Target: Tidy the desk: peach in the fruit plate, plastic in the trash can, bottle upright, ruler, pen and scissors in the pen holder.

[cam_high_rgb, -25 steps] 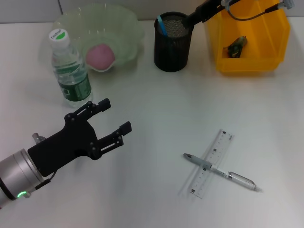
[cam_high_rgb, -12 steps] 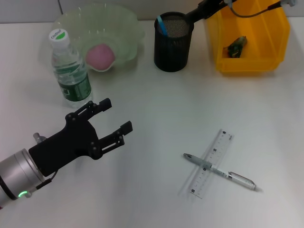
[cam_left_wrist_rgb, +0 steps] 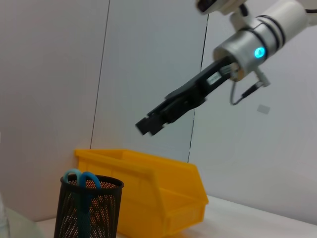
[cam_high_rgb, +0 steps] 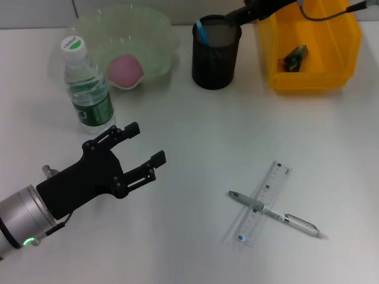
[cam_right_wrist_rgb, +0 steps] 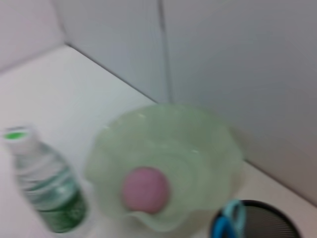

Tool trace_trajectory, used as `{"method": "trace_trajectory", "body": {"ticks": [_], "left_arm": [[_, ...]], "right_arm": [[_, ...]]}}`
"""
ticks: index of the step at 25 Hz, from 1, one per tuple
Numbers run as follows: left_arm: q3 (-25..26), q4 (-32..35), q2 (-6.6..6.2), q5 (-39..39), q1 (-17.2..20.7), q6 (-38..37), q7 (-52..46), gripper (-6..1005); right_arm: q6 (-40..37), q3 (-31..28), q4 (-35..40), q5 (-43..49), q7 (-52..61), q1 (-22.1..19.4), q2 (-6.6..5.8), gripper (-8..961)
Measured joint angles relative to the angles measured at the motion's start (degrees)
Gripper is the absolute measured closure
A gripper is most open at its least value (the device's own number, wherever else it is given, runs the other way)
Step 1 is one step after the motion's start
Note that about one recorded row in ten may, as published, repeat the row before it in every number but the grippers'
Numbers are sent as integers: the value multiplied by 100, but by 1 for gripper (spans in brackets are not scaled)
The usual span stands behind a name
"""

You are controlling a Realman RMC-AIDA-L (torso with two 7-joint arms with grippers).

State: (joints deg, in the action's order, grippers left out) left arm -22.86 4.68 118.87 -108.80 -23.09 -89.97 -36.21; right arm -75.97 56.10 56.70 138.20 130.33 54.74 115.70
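While the left claw point(cam_high_rgb: 142, 145) hangs above the near left part of the white surface point(cam_high_rgb: 195, 136), its two black fingers point(cam_high_rgb: 121, 132) stand wide apart and hold nothing.

Right claw point(cam_high_rgb: 234, 16): at the far edge, above the rim of the pen holder and the trash can's far left corner; whether its fingers are parted cannot be told. From the left wrist view it shows raised in the air above the yellow bin point(cam_left_wrist_rgb: 146, 128).

Pen holder point(cam_high_rgb: 215, 56): black mesh cup, far middle of the surface, upright. Scissors point(cam_high_rgb: 201, 29) with blue handles stand inside it, handles up.

Trash can point(cam_high_rgb: 311, 50): yellow open bin at the far right corner, just beside the pen holder. A small dark piece of plastic point(cam_high_rgb: 294, 57) lies in it.

Fruit plate point(cam_high_rgb: 148, 35): pale green, wavy-rimmed, far left. Peach point(cam_high_rgb: 124, 70), pink, lies inside near its front rim.

Bottle point(cam_high_rgb: 87, 86): clear, green label, green-and-white cap, upright, just beside the plate toward the left edge.

Ruler point(cam_high_rgb: 264, 203): clear, lying flat on the near right part of the surface. Pen point(cam_high_rgb: 275, 214) lies crosswise on top of it, touching.
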Motion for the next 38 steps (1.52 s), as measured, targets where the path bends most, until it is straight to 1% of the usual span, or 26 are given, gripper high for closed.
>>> {"method": "trace_trajectory", "body": {"ticks": [2,4,6,7,8,9,10,11,12,13,14,17,18,19,22,23,24,25,28,29,32,33,35,36,37,38], "left_arm": [[-4,-1,-1,0,-1,0,0,190],[-16,-2,-9,-8,-7,3,0,192],[-22,-2,-14,-11,-14,2,-2,194],[-22,-2,-14,-11,-14,2,-2,194],[-27,-2,-14,-11,-18,1,-9,195],[-34,12,-16,-6,-25,-26,-42,196],[-34,12,-16,-6,-25,-26,-42,197],[-34,26,-20,-4,-29,-58,-48,198],[-34,26,-20,-4,-29,-58,-48,199],[-35,33,-22,-5,-41,-78,-52,200],[-34,36,-22,-11,-49,-85,-56,201],[-42,40,-23,-38,-73,-98,-75,203],[-146,155,-33,-73,-112,-131,-194,204],[-146,155,-33,-73,-112,-131,-194,204],[-329,354,-45,-77,-127,-206,-405,204],[-521,501,-49,-79,-139,-258,-548,204],[-609,550,-50,-79,-145,-269,-581,204],[-609,550,-50,-79,-145,-269,-581,204],[-982,700,-50,-81,-168,-289,-684,203],[-982,700,-50,-81,-168,-289,-684,203],[-1188,825,-50,-81,-178,-316,-864,203],[-1322,925,-52,-82,-182,-379,-1027,203],[-1396,993,-53,-81,-182,-407,-1133,203],[-1501,1099,-55,-82,-182,-436,-1341,203],[-1501,1099,-55,-82,-182,-436,-1341,203],[-1526,1137,-56,-78,-186,-442,-1532,203]], "right_arm": [[-265,-7,216,-379,-100,-212,-36,364],[-729,-18,319,-1043,-428,-558,-167,360],[-841,-24,319,-1225,-544,-665,-205,357],[-841,-24,319,-1225,-544,-665,-205,356],[-1021,-31,324,-1602,-814,-912,-242,354],[-1243,-63,328,-2006,-1168,-1182,-258,352],[-1243,-63,328,-2006,-1168,-1182,-258,351],[-1368,-95,327,-2179,-1343,-1310,-260,349],[-1368,-95,327,-2179,-1343,-1310,-260,348],[-1633,-167,301,-2389,-1573,-1504,-260,346],[-1633,-167,301,-2389,-1573,-1504,-260,344],[-2064,-309,249,-2482,-1863,-1762,-212,340],[-2213,-395,184,-2502,-2087,-1920,-152,338],[-2213,-395,184,-2502,-2087,-1920,-152,336],[-2321,-463,-5,-2547,-2552,-2133,-40,332],[-2337,-473,-168,-2558,-2945,-2270,26,330],[-2338,-473,-253,-2560,-3127,-2323,55,328],[-2338,-473,-253,-2560,-3127,-2323,55,327],[-2328,-474,-586,-2570,-3715,-2430,104,322],[-2328,-474,-586,-2570,-3715,-2430,104,320],[-2330,-448,-796,-2553,-4028,-2437,111,316],[-2335,-434,-930,-2544,-4311,-2444,111,314],[-2332,-438,-1002,-2544,-4460,-2456,112,311],[-2300,-473,-1173,-2549,-4855,-2496,116,309],[-2300,-473,-1173,-2549,-4855,-2496,116,308],[-2238,-612,-1408,-2569,-5347,-2535,135,306]]}}
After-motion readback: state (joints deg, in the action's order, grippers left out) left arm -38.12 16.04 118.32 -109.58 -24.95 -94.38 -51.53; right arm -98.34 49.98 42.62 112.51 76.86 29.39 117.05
